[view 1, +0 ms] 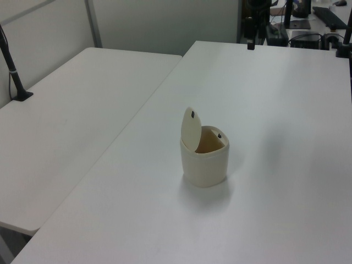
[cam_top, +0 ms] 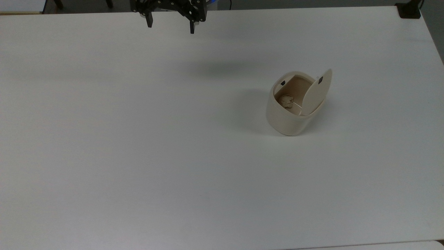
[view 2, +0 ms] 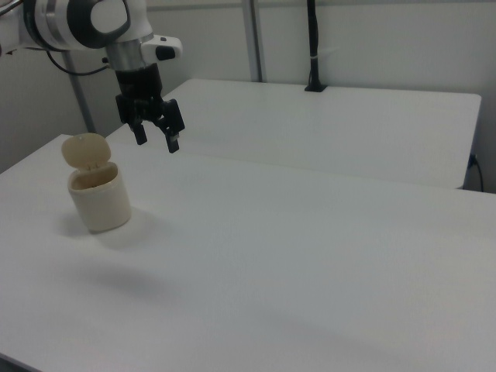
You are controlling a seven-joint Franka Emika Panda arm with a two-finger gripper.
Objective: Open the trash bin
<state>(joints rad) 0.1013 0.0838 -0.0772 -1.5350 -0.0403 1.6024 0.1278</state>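
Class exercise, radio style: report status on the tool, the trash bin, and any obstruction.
Tool open, empty, raised clear of the bin. Trash bin lid up, crumpled scrap inside. Nothing in the way.

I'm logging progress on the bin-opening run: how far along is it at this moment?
Done: the small cream plastic trash bin has its flat hinged lid standing up, so the inside and a crumpled scrap in it are visible. In hand: nothing; the black two-finger gripper hangs open and empty above the white table's far edge, well apart from the bin. Left: nothing appears to remain.
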